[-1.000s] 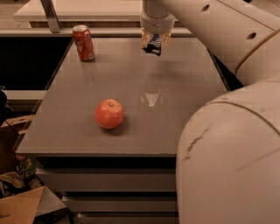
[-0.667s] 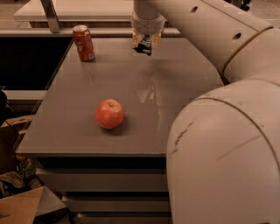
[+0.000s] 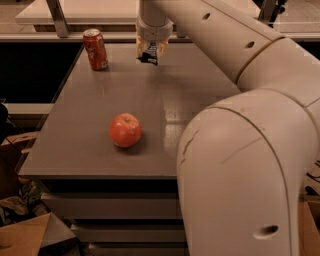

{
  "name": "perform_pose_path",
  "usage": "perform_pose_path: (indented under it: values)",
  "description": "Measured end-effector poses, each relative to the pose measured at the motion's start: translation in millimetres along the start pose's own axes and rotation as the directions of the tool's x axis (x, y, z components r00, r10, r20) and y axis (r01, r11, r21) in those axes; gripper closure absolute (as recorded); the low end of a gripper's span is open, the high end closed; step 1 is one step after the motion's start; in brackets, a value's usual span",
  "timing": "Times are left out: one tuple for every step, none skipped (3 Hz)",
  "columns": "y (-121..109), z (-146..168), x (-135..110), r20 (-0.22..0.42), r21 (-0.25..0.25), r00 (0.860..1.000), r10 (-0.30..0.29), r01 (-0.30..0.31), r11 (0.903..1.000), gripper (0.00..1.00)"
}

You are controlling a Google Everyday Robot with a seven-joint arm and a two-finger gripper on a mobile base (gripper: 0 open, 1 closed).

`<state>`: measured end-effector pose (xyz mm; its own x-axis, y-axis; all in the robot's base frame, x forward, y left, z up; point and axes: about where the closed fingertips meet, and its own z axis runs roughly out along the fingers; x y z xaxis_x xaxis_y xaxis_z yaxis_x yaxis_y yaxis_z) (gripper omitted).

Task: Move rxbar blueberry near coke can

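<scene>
The coke can stands upright at the far left corner of the grey table. My gripper hangs above the far middle of the table, to the right of the can. It is shut on the rxbar blueberry, a dark bar that shows between the fingers and is held off the surface. The bar is well apart from the can.
A red apple sits near the table's front middle. My large white arm fills the right side of the view. Boxes and clutter lie on the floor at the lower left. A pale counter runs behind the table.
My gripper has moved left along the far edge with the bar in it, closer to the coke can. The can and apple have not moved.
</scene>
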<state>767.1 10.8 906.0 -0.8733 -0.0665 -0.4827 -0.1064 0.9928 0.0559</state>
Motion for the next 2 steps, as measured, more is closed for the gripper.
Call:
perform_pose_path:
  values:
    - [20.5,14.3,-2.5,-0.015,-0.041,0.999,-0.040,0.039,0.9984,1.00]
    - [43.9,20.7,-4.4,-0.018,-0.064,0.998,-0.058,0.057,0.9963,1.00]
